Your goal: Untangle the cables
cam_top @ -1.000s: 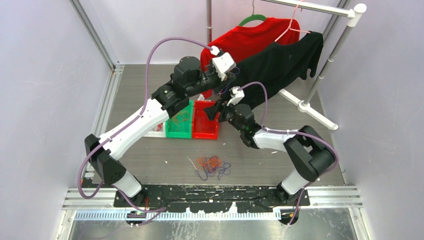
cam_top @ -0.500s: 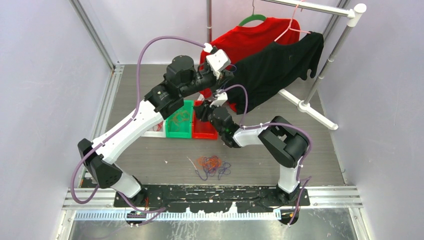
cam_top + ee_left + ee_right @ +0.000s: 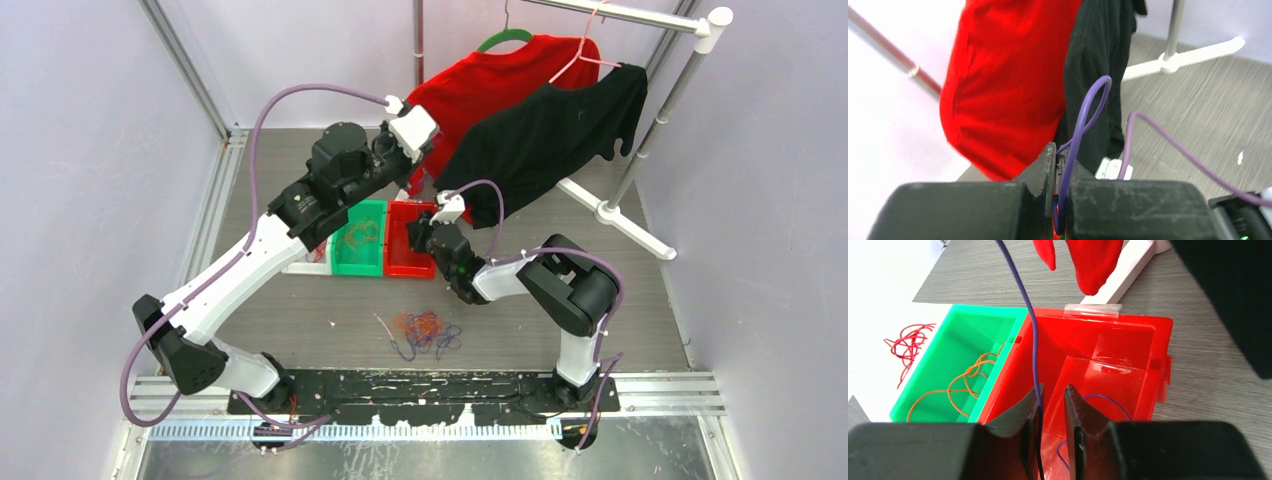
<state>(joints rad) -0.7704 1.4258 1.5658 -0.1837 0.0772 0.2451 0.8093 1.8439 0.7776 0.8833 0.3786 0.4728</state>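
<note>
A tangled bundle of thin red, orange and purple cables [image 3: 425, 330] lies on the table in front of the arm bases. My left gripper [image 3: 437, 150] is raised near the hanging shirts. In the left wrist view it [image 3: 1057, 156] is shut on a thin purple cable [image 3: 1091, 102] that loops above the jaws. My right gripper [image 3: 413, 236] hovers over the red bin [image 3: 410, 264]. In the right wrist view it [image 3: 1052, 392] is slightly open, and the purple cable [image 3: 1024, 295] runs up along its left finger. Another purple cable [image 3: 1108, 401] lies in the red bin [image 3: 1128, 322].
A green bin [image 3: 983, 315] holds orange cables [image 3: 968, 377], and red cables [image 3: 908, 340] lie in the white bin to its left. A red shirt [image 3: 500, 75] and a black shirt [image 3: 560, 120] hang on a rack whose white foot [image 3: 615, 215] rests at the back right.
The left arm has swung left, drawing the purple cable along. The right gripper has moved left and down over the red bin, and its arm has folded in.
</note>
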